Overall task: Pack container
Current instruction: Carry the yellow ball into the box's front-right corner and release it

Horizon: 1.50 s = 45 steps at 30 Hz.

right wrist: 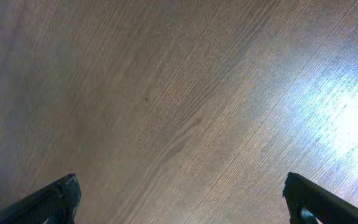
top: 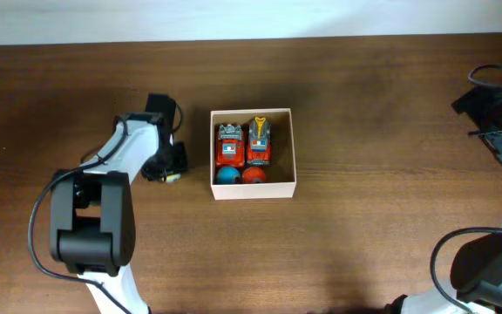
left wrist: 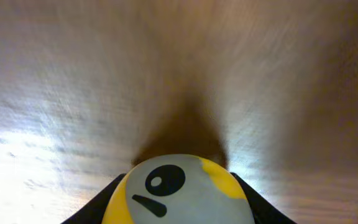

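yellow-grey toy cut off at bottom edge, overhead mostly hidden under left gripper left of container, right gripper fingers clipped by frame bottom

A round grey-and-yellow toy (cartoon eye and brow drawn on it) sits pressed between the dark fingers of the left gripper. Beyond it lies the wooden table, its grain blurred.

Overhead sharp, evenly lit; wrist views have glare patches on table; left wrist view blurred.
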Tool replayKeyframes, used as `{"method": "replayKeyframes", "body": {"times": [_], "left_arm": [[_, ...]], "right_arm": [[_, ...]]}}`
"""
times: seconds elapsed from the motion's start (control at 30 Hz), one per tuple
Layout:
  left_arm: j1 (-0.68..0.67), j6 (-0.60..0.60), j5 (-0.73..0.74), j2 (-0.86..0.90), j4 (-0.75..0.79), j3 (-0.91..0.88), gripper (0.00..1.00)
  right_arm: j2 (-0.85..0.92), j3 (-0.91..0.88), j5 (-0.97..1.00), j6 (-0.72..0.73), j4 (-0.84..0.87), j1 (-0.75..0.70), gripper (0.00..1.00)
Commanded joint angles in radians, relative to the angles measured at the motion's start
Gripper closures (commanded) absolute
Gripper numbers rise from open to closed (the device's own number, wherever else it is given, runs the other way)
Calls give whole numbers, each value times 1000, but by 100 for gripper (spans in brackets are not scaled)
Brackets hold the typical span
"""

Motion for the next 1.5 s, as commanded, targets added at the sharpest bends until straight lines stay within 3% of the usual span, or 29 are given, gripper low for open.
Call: {"method": "replayKeyframes", "body": {"times": [0.0,0.37,0.77,1.47], "left_arm": [[3,16,-17,14,-30,119,59],[-36,140,93,14,-260,449,59],[-240,416,123,13,-423,559,59],[-433,394,188,71,-435,510,59]], "right_arm": [[0,-5,-1,9,-1,0,1],[0,-5,-1,9,-1,0,1],[0,-5,-1,9,-1,0,1],[0,-5,-1,9,-1,0,1]]}}
